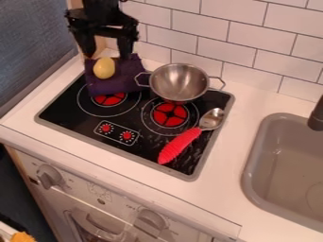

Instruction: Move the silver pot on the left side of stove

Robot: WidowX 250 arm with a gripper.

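Note:
The black gripper (108,53) hangs at the upper left above the back of the purple cloth, its two fingers spread wide with nothing held between them. To its right and lower, the silver pot (178,84) stands upright at the back right of the black stove (144,126), behind the right burner. One of its two side handles reaches the cloth's right edge; the other points right, toward the sink side. The left burner is partly covered by the cloth.
On the purple cloth (118,85) lies a yellow egg-shaped object (104,68). A red-handled spoon (181,145) lies slanted across the stove's right part. Tiled wall (227,45) behind; grey sink (287,163) at right.

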